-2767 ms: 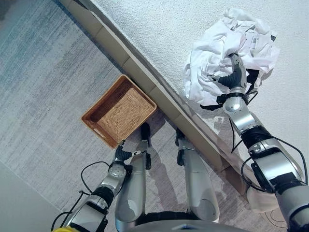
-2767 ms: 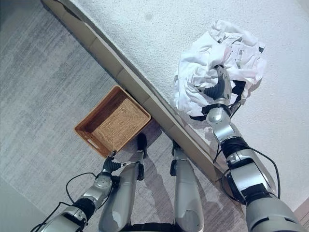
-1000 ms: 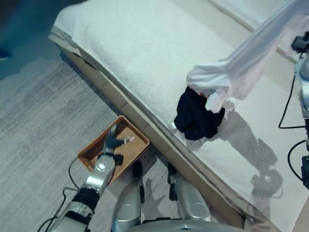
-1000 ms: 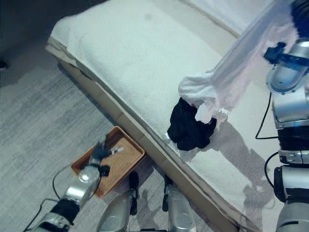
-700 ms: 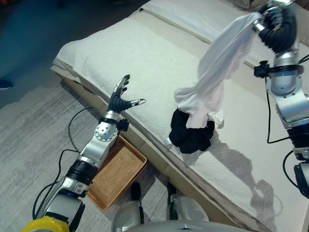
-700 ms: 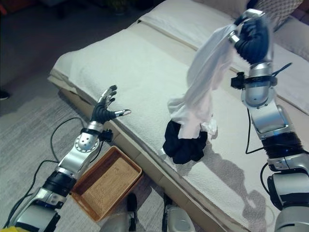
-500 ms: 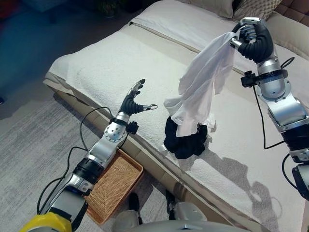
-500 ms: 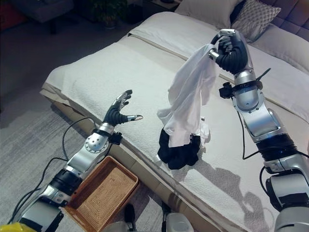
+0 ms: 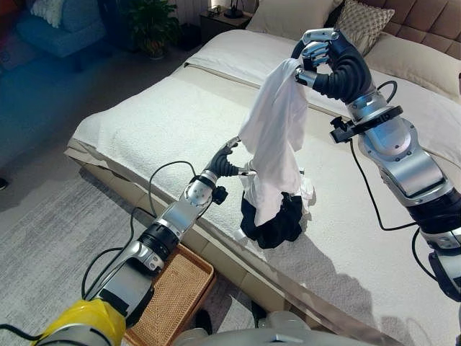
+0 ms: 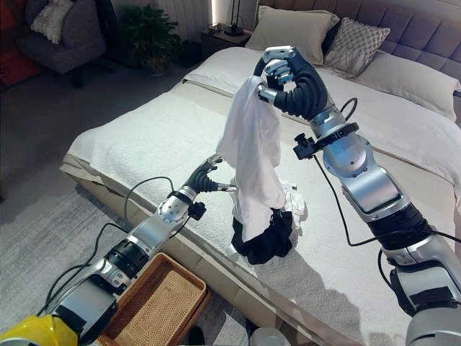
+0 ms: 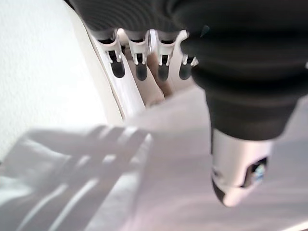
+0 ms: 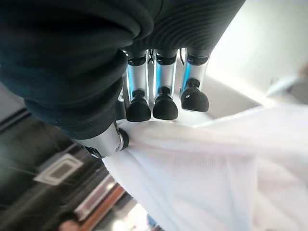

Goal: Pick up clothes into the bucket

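My right hand (image 9: 333,63) is raised high over the bed, shut on the top of a white garment (image 9: 274,137) that hangs down in a long drape. In the right wrist view its fingers (image 12: 159,103) curl over the white cloth (image 12: 202,168). The cloth's lower end rests against a black garment (image 9: 277,220) heaped on the bed near its front edge. My left hand (image 9: 227,164) reaches across the bed edge with straight fingers, its tips at the hanging cloth's lower part. A brown woven basket (image 9: 173,295) sits on the floor under my left arm.
The white bed (image 9: 144,122) stretches diagonally, its front edge running past the basket. Pillows (image 9: 288,14) lie at the head. A potted plant (image 9: 151,21) and a grey armchair (image 10: 65,29) stand at the far left. Grey carpet (image 9: 43,231) lies at the left.
The view has tilted up. My right hand has lifted the white garment high, still hanging over the black one. My left hand has moved right, up to the cloth.
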`<state>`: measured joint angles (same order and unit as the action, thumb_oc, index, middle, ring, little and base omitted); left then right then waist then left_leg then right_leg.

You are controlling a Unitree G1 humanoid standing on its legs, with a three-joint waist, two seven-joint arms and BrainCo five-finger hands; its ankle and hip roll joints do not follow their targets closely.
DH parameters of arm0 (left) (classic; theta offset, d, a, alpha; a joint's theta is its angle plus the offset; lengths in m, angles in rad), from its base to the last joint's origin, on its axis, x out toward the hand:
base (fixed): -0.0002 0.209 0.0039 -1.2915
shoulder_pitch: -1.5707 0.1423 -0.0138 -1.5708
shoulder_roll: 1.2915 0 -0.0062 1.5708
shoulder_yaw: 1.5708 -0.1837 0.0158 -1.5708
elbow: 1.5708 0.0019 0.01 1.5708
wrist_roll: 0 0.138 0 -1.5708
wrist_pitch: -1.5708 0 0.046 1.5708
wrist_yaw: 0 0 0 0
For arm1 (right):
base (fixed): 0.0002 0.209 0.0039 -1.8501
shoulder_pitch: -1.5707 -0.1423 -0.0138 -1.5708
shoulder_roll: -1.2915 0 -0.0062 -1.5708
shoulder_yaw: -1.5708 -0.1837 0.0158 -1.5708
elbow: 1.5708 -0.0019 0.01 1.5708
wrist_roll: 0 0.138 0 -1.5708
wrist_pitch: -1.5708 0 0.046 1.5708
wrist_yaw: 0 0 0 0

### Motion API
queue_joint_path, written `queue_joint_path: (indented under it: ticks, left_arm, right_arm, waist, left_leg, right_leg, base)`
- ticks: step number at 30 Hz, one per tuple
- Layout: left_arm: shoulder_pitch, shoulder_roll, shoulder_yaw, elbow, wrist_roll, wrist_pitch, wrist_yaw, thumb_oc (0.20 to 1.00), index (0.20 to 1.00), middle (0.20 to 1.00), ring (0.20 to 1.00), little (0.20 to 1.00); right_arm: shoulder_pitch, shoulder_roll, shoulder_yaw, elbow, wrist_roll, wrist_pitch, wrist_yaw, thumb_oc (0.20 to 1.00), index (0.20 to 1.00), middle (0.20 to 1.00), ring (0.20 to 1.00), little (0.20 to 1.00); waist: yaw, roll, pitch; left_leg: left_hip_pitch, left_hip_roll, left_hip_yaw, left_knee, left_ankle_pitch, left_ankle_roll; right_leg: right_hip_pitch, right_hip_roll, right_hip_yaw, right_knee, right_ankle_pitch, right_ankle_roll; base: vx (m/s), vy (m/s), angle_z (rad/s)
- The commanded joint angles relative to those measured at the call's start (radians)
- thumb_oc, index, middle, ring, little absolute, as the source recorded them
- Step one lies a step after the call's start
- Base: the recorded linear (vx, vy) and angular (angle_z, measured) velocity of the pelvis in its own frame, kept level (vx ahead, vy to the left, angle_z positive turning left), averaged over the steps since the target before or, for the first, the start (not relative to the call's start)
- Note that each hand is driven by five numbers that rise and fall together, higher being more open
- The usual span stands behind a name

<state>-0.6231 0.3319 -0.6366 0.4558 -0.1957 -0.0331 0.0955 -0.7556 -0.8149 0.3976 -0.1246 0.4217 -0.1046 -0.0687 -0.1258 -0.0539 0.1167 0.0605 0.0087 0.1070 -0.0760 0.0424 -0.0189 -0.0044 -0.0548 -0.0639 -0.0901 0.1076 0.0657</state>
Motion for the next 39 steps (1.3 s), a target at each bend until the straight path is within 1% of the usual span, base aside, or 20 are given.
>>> queue_joint_path:
  ticks: [1, 5, 10, 12, 13, 16, 17, 19, 24, 26, 27, 28, 29, 30, 31, 32, 33, 36, 37, 39]
  left_arm:
    - [-0.113, -0.034, -0.053, 0.047, -0.073, -0.035, -0.037, 1.0, 1.0, 1.0, 1.0, 1.0]
    - [-0.185, -0.065, -0.128, 0.046, -0.052, -0.013, -0.08, 1.0, 1.0, 1.0, 1.0, 1.0]
    - [-0.208, -0.1, -0.15, 0.068, -0.036, -0.002, -0.096, 1.0, 1.0, 1.0, 1.0, 1.0]
    - [-0.204, -0.139, -0.165, 0.085, -0.13, 0.006, -0.119, 1.0, 1.0, 1.0, 1.0, 1.0]
    - [-0.205, -0.139, -0.165, 0.085, -0.131, 0.006, -0.12, 1.0, 1.0, 1.0, 1.0, 1.0]
    - [-0.206, -0.137, -0.231, 0.05, -0.323, 0.035, -0.221, 1.0, 1.0, 1.0, 1.0, 1.0]
    - [-0.214, -0.125, -0.259, 0.027, -0.382, 0.048, -0.25, 0.859, 0.859, 0.859, 0.859, 0.859]
    - [-0.223, -0.056, -0.307, -0.021, -0.455, 0.066, -0.291, 0.2, 0.2, 0.2, 0.2, 0.2]
    - [-0.218, 0.043, -0.298, -0.052, -0.422, 0.048, -0.287, 0.2, 0.2, 0.2, 0.2, 0.2]
    - [-0.215, 0.109, -0.27, -0.081, -0.323, 0.023, -0.26, 0.2, 0.2, 0.2, 0.2, 0.2]
    - [-0.224, 0.192, -0.226, -0.148, -0.168, -0.005, -0.232, 0.2, 0.2, 0.2, 0.2, 0.2]
    - [-0.222, 0.194, -0.226, -0.152, -0.167, -0.003, -0.232, 0.2, 0.2, 0.2, 0.2, 0.2]
    - [-0.198, 0.283, -0.156, -0.216, -0.079, -0.021, -0.208, 0.2, 0.2, 0.2, 0.2, 0.2]
    - [-0.195, 0.285, -0.155, -0.22, -0.078, -0.019, -0.208, 0.2, 0.2, 0.2, 0.2, 0.2]
    - [-0.169, 0.31, -0.105, -0.225, -0.051, -0.035, -0.186, 0.2, 0.2, 0.2, 0.2, 0.2]
    - [-0.116, 0.398, -0.018, -0.271, -0.024, -0.047, -0.168, 0.2, 0.2, 0.2, 0.2, 0.2]
    - [-0.11, 0.402, -0.014, -0.277, -0.024, -0.044, -0.168, 0.2, 0.2, 0.2, 0.2, 0.2]
    - [-0.015, 0.563, 0.118, -0.367, -0.014, -0.063, -0.15, 0.2, 0.2, 0.2, 0.2, 0.2]
    - [0.014, 0.604, 0.159, -0.392, -0.011, -0.067, -0.141, 0.2, 0.2, 0.2, 0.2, 0.2]
    - [0.081, 0.671, 0.267, -0.43, -0.018, -0.08, -0.113, 0.2, 0.2, 0.2, 0.2, 0.2]
  right_arm:
    - [-0.011, 0.007, -0.022, -0.061, 0.111, -0.063, 0.027, 0.2, 0.2, 0.2, 0.2, 0.2]
    - [0.014, -0.015, -0.011, -0.098, 0.202, -0.054, 0.073, 0.2, 0.2, 0.2, 0.2, 0.2]
    - [0.045, 0.001, -0.025, -0.124, 0.28, -0.048, 0.098, 0.2, 0.2, 0.2, 0.2, 0.2]
    - [0.042, 0.015, -0.033, -0.129, 0.301, -0.052, 0.09, 0.2, 0.2, 0.2, 0.2, 0.2]
    - [0.042, 0.015, -0.033, -0.129, 0.301, -0.052, 0.09, 0.2, 0.2, 0.2, 0.2, 0.2]
    - [0.034, 0.019, -0.042, -0.119, 0.317, -0.055, 0.087, 0.2, 0.2, 0.2, 0.2, 0.2]
    - [0.03, 0.023, -0.04, -0.11, 0.317, -0.057, 0.085, 0.2, 0.2, 0.2, 0.2, 0.2]
    - [0.019, 0.033, -0.032, -0.074, 0.299, -0.058, 0.07, 0.2, 0.2, 0.2, 0.2, 0.2]
    - [0.03, 0.045, -0.058, -0.017, 0.255, -0.059, 0.038, 0.2, 0.2, 0.2, 0.2, 0.2]
    - [0.064, 0.047, -0.088, 0.0, 0.223, -0.056, 0.02, 0.2, 0.2, 0.2, 0.2, 0.2]
    - [0.117, 0.045, -0.141, 0.009, 0.184, -0.048, 0.005, 0.2, 0.2, 0.2, 0.2, 0.2]
    - [0.119, 0.046, -0.143, 0.006, 0.183, -0.047, 0.005, 0.2, 0.2, 0.2, 0.2, 0.2]
    - [0.169, 0.041, -0.202, 0.006, 0.149, -0.037, 0.002, 0.2, 0.2, 0.2, 0.2, 0.2]
    - [0.171, 0.042, -0.202, 0.004, 0.148, -0.036, 0.002, 0.2, 0.2, 0.2, 0.2, 0.2]
    - [0.194, 0.049, -0.224, 0.008, 0.148, -0.036, -0.001, 0.2, 0.2, 0.2, 0.2, 0.2]
    - [0.242, 0.054, -0.271, 0.015, 0.158, -0.039, -0.001, 0.2, 0.2, 0.2, 0.2, 0.2]
    - [0.244, 0.056, -0.27, 0.013, 0.158, -0.038, -0.001, 0.2, 0.2, 0.2, 0.2, 0.2]
    - [0.326, 0.045, -0.327, 0.011, 0.159, -0.034, 0.011, 0.2, 0.2, 0.2, 0.2, 0.2]
    - [0.352, 0.048, -0.342, 0.012, 0.161, -0.032, 0.014, 0.391, 0.391, 0.391, 0.391, 0.391]
    - [0.403, 0.062, -0.369, 0.017, 0.16, -0.029, 0.02, 1.0, 1.0, 1.0, 1.0, 1.0]
  waist:
    - [0.008, -0.022, -0.069]
    - [0.002, -0.018, -0.071]
    - [0.001, -0.018, -0.067]
    - [-0.003, -0.016, -0.065]
    - [-0.002, -0.016, -0.065]
    - [-0.01, -0.011, -0.067]
    - [-0.013, -0.008, -0.069]
    - [-0.015, -0.002, -0.074]
    - [-0.006, -0.003, -0.076]
    - [0.001, -0.004, -0.074]
    - [0.013, -0.002, -0.068]
    - [0.013, -0.004, -0.067]
    - [0.027, -0.004, -0.061]
    - [0.026, -0.005, -0.061]
    - [0.032, -0.006, -0.059]
    - [0.046, -0.005, -0.055]
    - [0.044, -0.006, -0.056]
    - [0.061, -0.001, -0.056]
    - [0.064, 0.0, -0.058]
    - [0.069, 0.004, -0.061]
  left_leg:
    - [-0.045, 0.011, -0.08, 0.049, -0.039, -0.042]
    - [-0.044, 0.011, -0.081, 0.049, -0.038, -0.042]
    - [-0.045, 0.012, -0.083, 0.051, -0.037, -0.042]
    - [-0.047, 0.011, -0.084, 0.053, -0.035, -0.041]
    - [-0.047, 0.011, -0.084, 0.053, -0.035, -0.041]
    - [-0.044, 0.013, -0.08, 0.051, -0.035, -0.041]
    - [-0.043, 0.014, -0.077, 0.05, -0.036, -0.041]
    - [-0.041, 0.014, -0.076, 0.048, -0.036, -0.042]
    - [-0.042, 0.014, -0.079, 0.049, -0.036, -0.042]
    - [-0.045, 0.013, -0.085, 0.052, -0.037, -0.041]
    - [-0.048, 0.012, -0.092, 0.055, -0.037, -0.04]
    - [-0.047, 0.012, -0.092, 0.056, -0.038, -0.04]
    - [-0.05, 0.011, -0.094, 0.059, -0.039, -0.038]
    - [-0.049, 0.011, -0.094, 0.059, -0.04, -0.038]
    - [-0.048, 0.011, -0.094, 0.059, -0.039, -0.038]
    - [-0.049, 0.012, -0.096, 0.06, -0.04, -0.038]
    - [-0.048, 0.012, -0.096, 0.06, -0.04, -0.038]
    - [-0.048, 0.012, -0.1, 0.061, -0.04, -0.04]
    - [-0.047, 0.012, -0.1, 0.062, -0.04, -0.041]
    - [-0.043, 0.012, -0.102, 0.063, -0.041, -0.041]
  right_leg:
    - [0.011, -0.045, -0.022, 0.082, -0.078, 0.077]
    - [0.014, -0.047, -0.027, 0.08, -0.076, 0.079]
    - [0.014, -0.047, -0.03, 0.08, -0.075, 0.08]
    - [0.011, -0.047, -0.029, 0.082, -0.075, 0.08]
    - [0.011, -0.047, -0.029, 0.083, -0.075, 0.08]
    - [0.012, -0.047, -0.026, 0.081, -0.073, 0.081]
    - [0.012, -0.046, -0.025, 0.08, -0.072, 0.082]
    - [0.012, -0.044, -0.022, 0.078, -0.071, 0.082]
    - [0.015, -0.044, -0.026, 0.075, -0.071, 0.081]
    - [0.015, -0.044, -0.029, 0.077, -0.073, 0.079]
    - [0.014, -0.045, -0.035, 0.079, -0.074, 0.079]
    - [0.015, -0.045, -0.035, 0.079, -0.074, 0.079]
    - [0.017, -0.046, -0.04, 0.079, -0.075, 0.08]
    - [0.017, -0.046, -0.04, 0.079, -0.075, 0.08]
    - [0.02, -0.046, -0.044, 0.078, -0.076, 0.079]
    - [0.023, -0.047, -0.049, 0.076, -0.076, 0.079]
    - [0.023, -0.047, -0.049, 0.076, -0.076, 0.079]
    - [0.029, -0.047, -0.051, 0.07, -0.076, 0.079]
    - [0.032, -0.047, -0.052, 0.069, -0.078, 0.079]
    - [0.04, -0.047, -0.053, 0.068, -0.081, 0.077]
  base:
    - [0.0, 0.0, 0.0]
    - [0.0, 0.0, 0.0]
    - [0.0, 0.0, 0.0]
    - [0.0, 0.0, 0.0]
    - [0.0, 0.0, 0.0]
    - [0.0, 0.0, 0.0]
    - [0.0, 0.0, 0.0]
    - [0.0, 0.0, 0.0]
    - [0.0, 0.0, 0.0]
    - [0.0, 0.0, 0.0]
    - [0.0, 0.0, 0.0]
    - [0.0, 0.0, 0.0]
    - [0.0, 0.0, 0.0]
    - [0.0, 0.0, 0.0]
    - [0.0, 0.0, 0.0]
    - [0.0, 0.0, 0.0]
    - [0.0, 0.0, 0.0]
    - [0.0, -0.004, 0.02]
    - [0.02, -0.011, 0.05]
    - [0.03, -0.006, 0.06]
